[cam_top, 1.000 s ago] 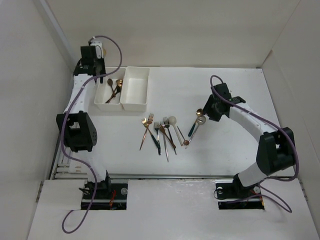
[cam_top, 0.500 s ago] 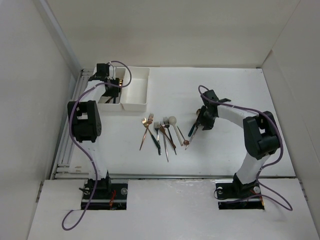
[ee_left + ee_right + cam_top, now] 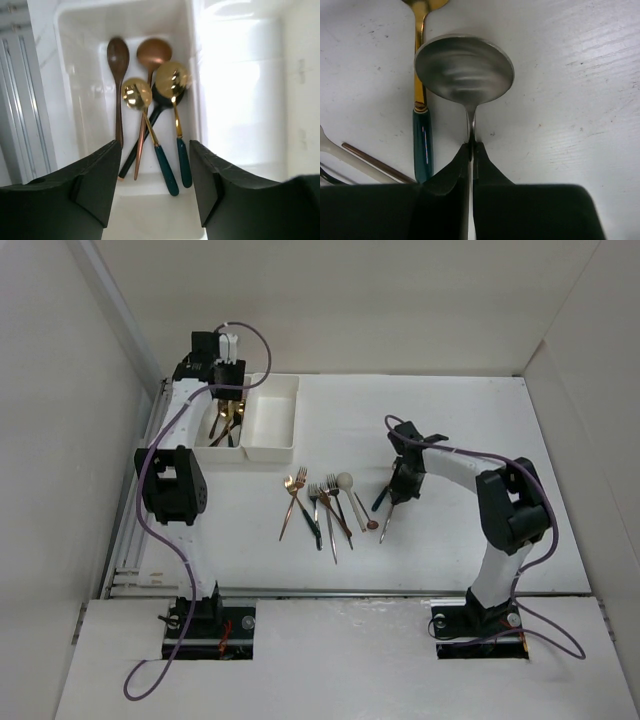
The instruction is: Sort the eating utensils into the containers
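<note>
Robotics laboratory test cell. Indicators: a white bench (image 3: 450, 420) enclosed on three sides by plain white panels (image 3: 330, 300); a left arm (image 3: 165, 490) and a right arm (image 3: 505, 510) bolted at its near edge; purple cables (image 3: 127, 692) routed from the bases; a metal rail (image 3: 122, 558) along the bench's left edge.

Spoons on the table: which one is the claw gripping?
The all-silver spoon, its neck pinched in the right gripper; the gold, green-handled spoon beside it lies free.

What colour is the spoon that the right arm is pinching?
Plain shiny silver. The spoon shows best in the right wrist view.
</note>
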